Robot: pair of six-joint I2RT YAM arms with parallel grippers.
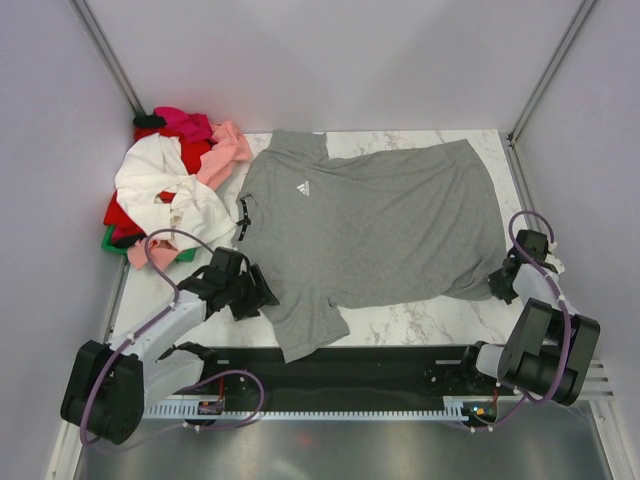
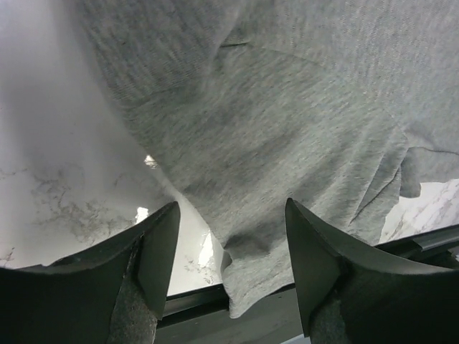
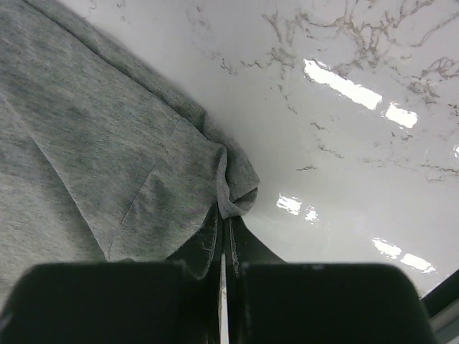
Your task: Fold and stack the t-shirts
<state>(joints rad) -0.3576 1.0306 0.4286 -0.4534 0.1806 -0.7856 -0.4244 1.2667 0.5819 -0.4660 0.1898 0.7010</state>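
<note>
1. The grey t-shirt lay spread face up on the marble table, with its logo showing. The collar pointed left and the bottom hem right, a lie that suits a fold taken from the near edge.
2. Its near sleeve ran out past the table's near edge.
3. The right gripper sat low at the shirt's near right corner. The wrist view showed its jaws pressed together on the hem corner, with cloth bunched just ahead of the tips. Judgement: this was a corner hold taken so the hem end could be lifted and carried over.
4. The left gripper stood over the near sleeve with its jaws well apart. The sleeve cloth lay between the fingers, and neither pad was seen pressing on it. Judgement: it was placed to take the matching hold at the sleeve end but had not yet taken it.
5. The heap of other t-shirts, in white, red, pink, magenta and black, sat unfolded at the far left, just beside the grey collar. No folded stack was visible, so the task was judged to be at an early stage.
6. Risk noted: with only one end held, any lift would likely drag the shirt askew.
</note>
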